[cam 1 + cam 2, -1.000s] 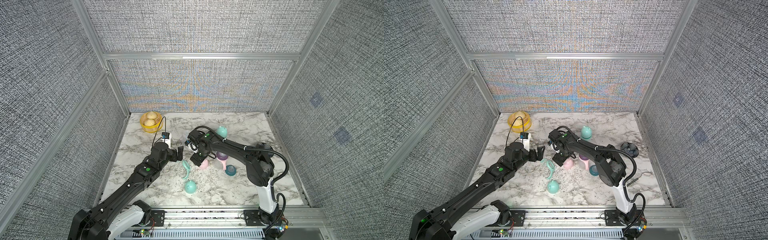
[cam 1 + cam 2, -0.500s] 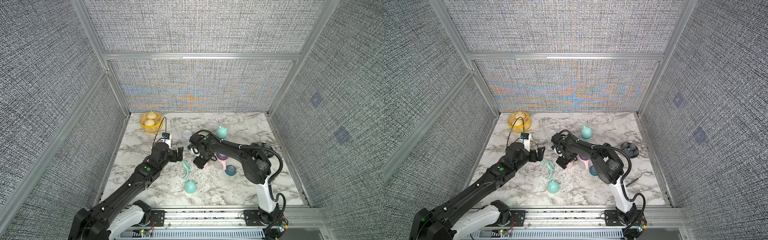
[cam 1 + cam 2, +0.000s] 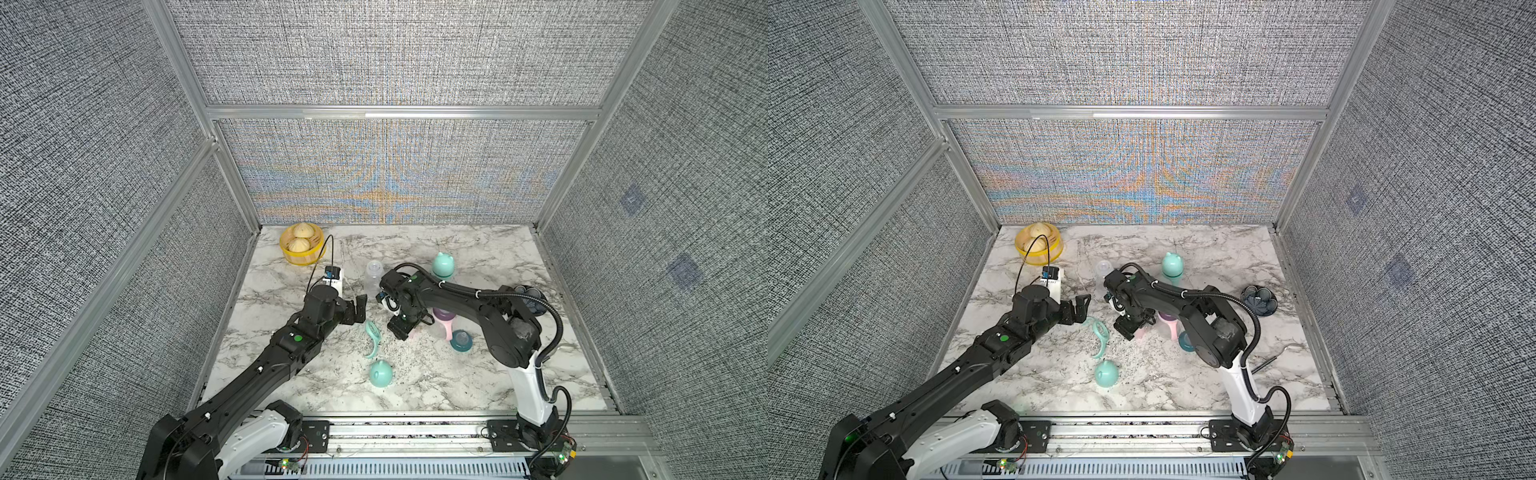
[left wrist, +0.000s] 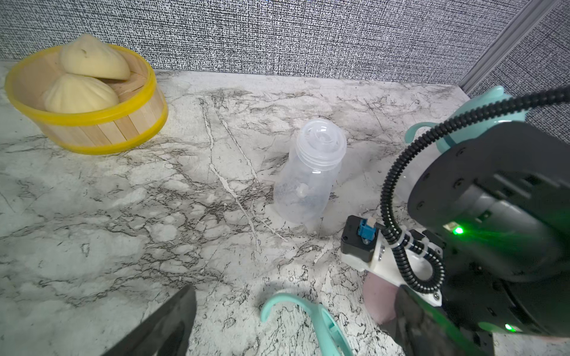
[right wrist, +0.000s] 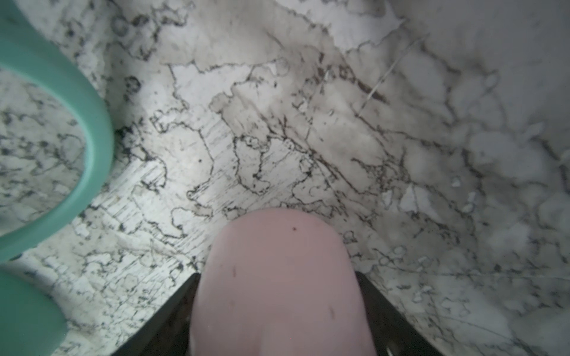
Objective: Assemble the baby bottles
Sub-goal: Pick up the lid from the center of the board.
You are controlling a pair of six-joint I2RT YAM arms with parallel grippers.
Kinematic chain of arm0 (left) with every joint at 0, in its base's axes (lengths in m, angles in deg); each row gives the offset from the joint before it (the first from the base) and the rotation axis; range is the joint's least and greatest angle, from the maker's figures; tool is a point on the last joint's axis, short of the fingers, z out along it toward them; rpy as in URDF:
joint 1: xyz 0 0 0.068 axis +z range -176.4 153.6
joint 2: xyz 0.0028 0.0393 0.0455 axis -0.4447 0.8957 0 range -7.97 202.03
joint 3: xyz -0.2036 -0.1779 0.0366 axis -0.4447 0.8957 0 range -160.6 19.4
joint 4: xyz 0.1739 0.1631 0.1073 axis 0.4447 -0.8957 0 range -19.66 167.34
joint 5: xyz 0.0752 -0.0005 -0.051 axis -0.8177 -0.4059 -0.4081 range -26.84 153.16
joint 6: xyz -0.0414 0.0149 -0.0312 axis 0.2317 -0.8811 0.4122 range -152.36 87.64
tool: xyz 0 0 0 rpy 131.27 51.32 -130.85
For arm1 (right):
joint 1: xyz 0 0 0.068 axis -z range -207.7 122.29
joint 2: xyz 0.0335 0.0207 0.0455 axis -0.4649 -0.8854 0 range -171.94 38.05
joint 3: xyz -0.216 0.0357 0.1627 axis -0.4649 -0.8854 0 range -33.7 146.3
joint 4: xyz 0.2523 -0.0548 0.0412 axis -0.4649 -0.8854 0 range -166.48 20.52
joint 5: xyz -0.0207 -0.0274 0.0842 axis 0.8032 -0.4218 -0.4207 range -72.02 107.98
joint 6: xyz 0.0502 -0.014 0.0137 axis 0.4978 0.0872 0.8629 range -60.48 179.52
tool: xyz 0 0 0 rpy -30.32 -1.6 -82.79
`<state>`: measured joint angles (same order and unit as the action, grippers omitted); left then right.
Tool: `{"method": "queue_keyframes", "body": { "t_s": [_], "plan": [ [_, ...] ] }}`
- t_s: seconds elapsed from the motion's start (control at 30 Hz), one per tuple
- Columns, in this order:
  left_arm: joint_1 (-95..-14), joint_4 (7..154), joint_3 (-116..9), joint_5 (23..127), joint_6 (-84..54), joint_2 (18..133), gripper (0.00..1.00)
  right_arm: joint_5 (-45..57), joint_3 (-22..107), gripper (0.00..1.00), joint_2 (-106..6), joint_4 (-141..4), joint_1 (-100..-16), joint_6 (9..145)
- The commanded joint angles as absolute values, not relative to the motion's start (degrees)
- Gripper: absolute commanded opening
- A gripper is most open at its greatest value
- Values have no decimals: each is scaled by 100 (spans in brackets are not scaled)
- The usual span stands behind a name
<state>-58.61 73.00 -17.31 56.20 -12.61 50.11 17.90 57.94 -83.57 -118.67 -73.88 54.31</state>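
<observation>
Right claw (image 3: 400,328) apparently around pink cap (image 5: 277,277)

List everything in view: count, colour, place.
steamer basket: 1, yellow, two buns, back left corner
bare bottle: 1, clear, upright, mid-table
capped bottle: 1, mint, rear centre
handle ring: 1, mint, centre
loose cap: 1, mint, front centre
pink cap: 1, pink, between right gripper's jaws
collared bottle: 1, purple, under right arm
collar: 1, teal, beside it
bowl: 1, dark, right edge
left gripper: 1, black, open, by handle ring
right gripper: 1, black, astride pink cap
</observation>
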Motion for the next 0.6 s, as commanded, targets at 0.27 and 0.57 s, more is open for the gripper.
{"method": "queue_keyframes", "body": {
  "t_s": [0.27, 0.57],
  "plan": [
    [-5856, 7496, -1699, 5674, -1232, 4998, 100, 1752, 5823, 71, -8415, -11913, -7406, 5477],
    [-5852, 7536, -1655, 5660, -1237, 5007, 100, 1787, 6046, 70, -8044, -12166, -7429, 5498]
  ]
}}
